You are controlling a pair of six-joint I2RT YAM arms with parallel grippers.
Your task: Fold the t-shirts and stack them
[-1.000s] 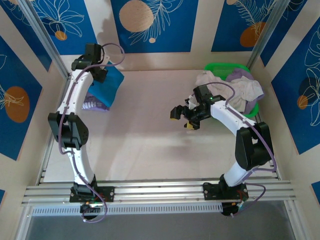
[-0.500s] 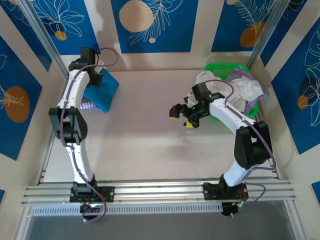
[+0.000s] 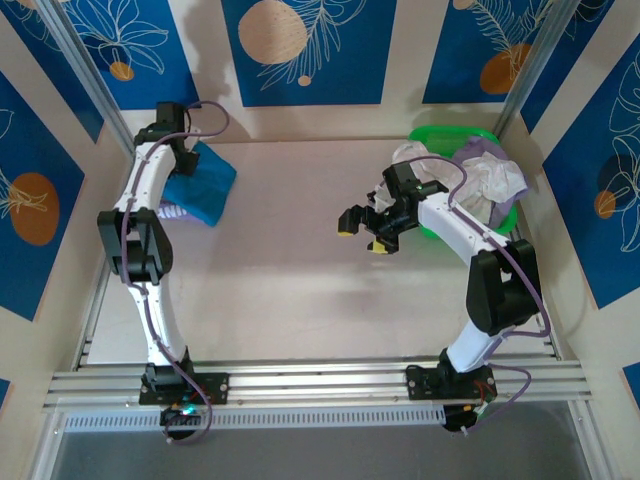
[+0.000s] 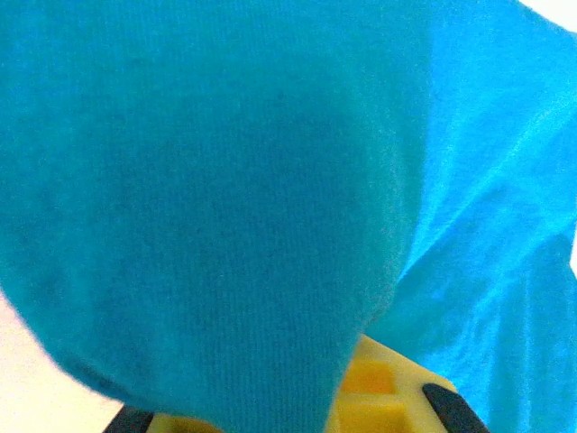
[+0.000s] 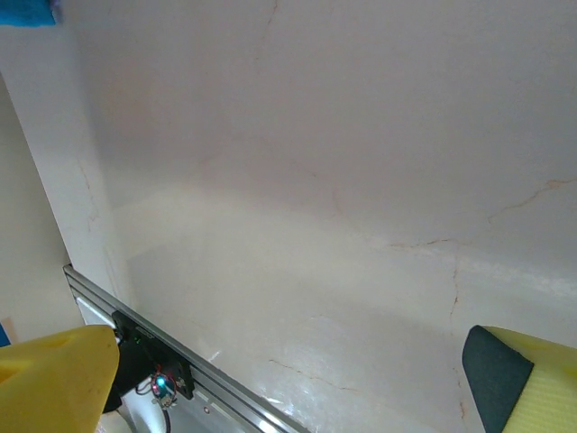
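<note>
Teal t-shirt shifted farther left, left gripper clamped on it; right gripper spread wide, barely moved.

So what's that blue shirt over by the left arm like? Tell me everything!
The teal-blue t-shirt is plain, soft knit cloth with no print showing. It is folded into a neat rectangle at the far left of the table, partly over a lavender shirt. The left gripper is shut on its far edge, and in the wrist view the cloth drapes right over the gripper.
</note>
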